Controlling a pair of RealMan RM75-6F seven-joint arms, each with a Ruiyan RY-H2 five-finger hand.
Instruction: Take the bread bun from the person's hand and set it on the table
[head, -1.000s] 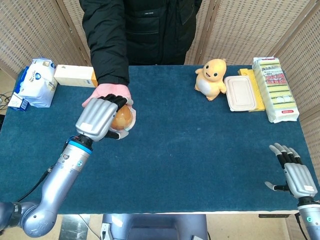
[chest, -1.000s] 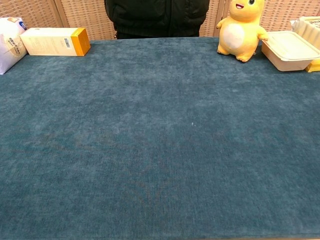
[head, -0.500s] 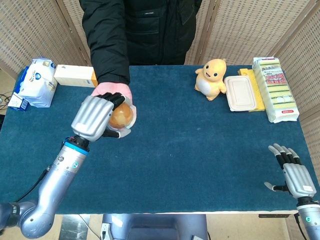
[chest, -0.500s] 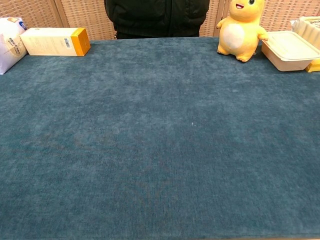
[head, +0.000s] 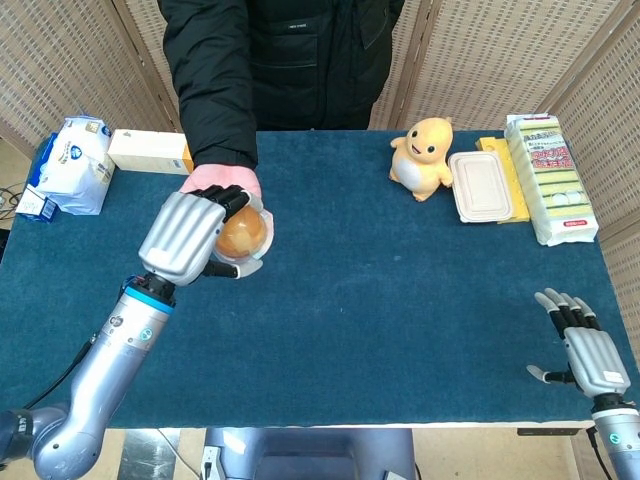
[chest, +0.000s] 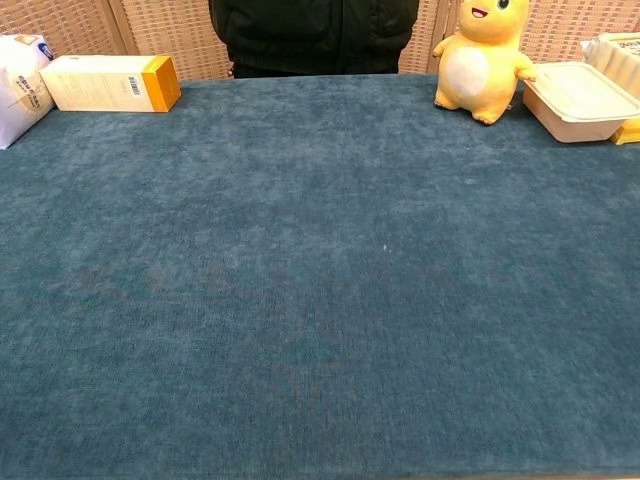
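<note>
In the head view the golden bread bun (head: 243, 235), in a clear wrapper, sits above the table's left half. The person's hand (head: 222, 180) still cups it from behind. My left hand (head: 185, 238) wraps over the bun from the near left, with its fingers (head: 232, 200) curled across the top and the thumb under the wrapper. My right hand (head: 588, 350) hovers at the near right table edge, fingers spread, holding nothing. The chest view shows neither hand nor the bun.
A white bag (head: 72, 165) and a cream box (head: 150, 152) stand at the far left. A yellow plush toy (head: 425, 158), a lidded tray (head: 480, 186) and a sponge pack (head: 550, 178) line the far right. Blue cloth (chest: 320, 300) covers the table.
My left hand, with the bun and the person's hand, has risen slightly. The right hand has barely moved.
</note>
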